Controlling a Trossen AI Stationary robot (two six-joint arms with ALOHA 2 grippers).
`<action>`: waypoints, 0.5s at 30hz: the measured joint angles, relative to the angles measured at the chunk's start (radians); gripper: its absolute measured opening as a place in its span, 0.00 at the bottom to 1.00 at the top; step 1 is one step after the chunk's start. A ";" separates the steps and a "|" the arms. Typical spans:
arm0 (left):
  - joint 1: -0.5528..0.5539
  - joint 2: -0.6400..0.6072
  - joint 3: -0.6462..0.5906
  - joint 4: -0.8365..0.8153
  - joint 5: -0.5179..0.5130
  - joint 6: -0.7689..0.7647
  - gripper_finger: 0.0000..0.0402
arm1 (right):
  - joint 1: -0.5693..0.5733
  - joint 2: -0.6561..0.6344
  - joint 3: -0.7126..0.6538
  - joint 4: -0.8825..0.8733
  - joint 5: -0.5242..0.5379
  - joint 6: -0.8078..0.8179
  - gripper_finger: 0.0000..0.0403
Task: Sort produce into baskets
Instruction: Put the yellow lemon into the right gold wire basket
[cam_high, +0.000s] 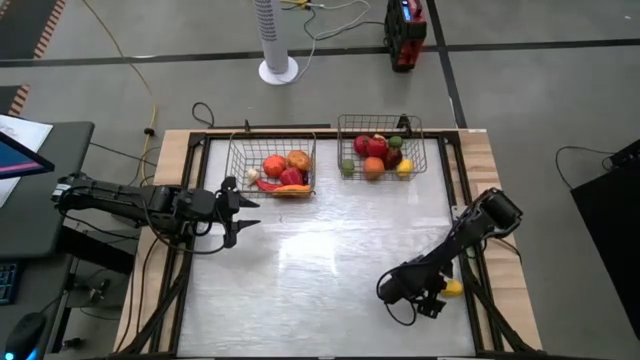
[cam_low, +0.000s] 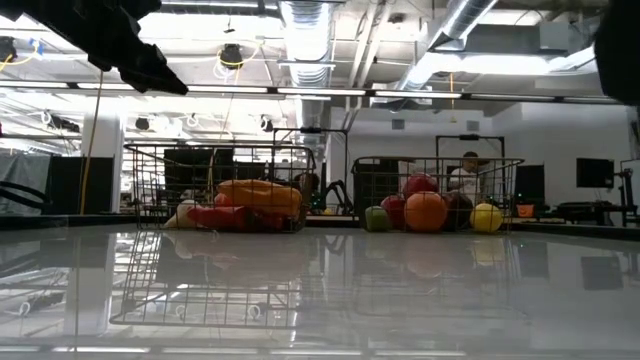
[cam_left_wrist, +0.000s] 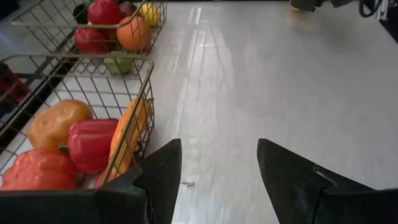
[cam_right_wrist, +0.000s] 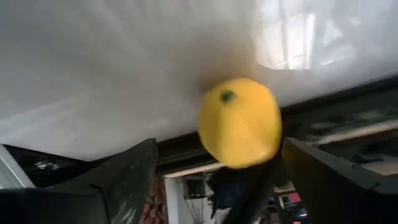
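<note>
Right gripper (cam_right_wrist: 214, 171) sits low at the table's (cam_high: 320, 290) right edge, fingers spread wide w/ a yellow lemon (cam_right_wrist: 240, 121) between them, not yet pinched. In the high view the lemon (cam_high: 454, 288) lies by the frame rail, well apart from both wire baskets (cam_high: 271, 165) at the far side. Likely light, hard plastic, smooth & round (so it may squirt out or roll) — best gripped across its widest middle. Left gripper (cam_left_wrist: 217, 180) is released, empty, hovering just beside the left basket.

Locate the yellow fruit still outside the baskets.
High view: the yellow fruit lies at the table's right edge, beside the right gripper, whose open fingers flank it.
</note>
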 joint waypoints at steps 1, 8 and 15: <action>0.000 0.000 0.000 -0.007 0.000 -0.004 0.50 | 0.001 0.000 -0.019 0.031 -0.014 0.002 0.92; 0.000 0.000 0.000 -0.026 -0.005 -0.029 0.50 | -0.001 -0.002 -0.108 0.086 -0.026 0.004 0.79; 0.000 0.000 0.000 -0.027 -0.006 -0.024 0.50 | -0.003 -0.003 -0.130 0.152 -0.054 -0.020 0.63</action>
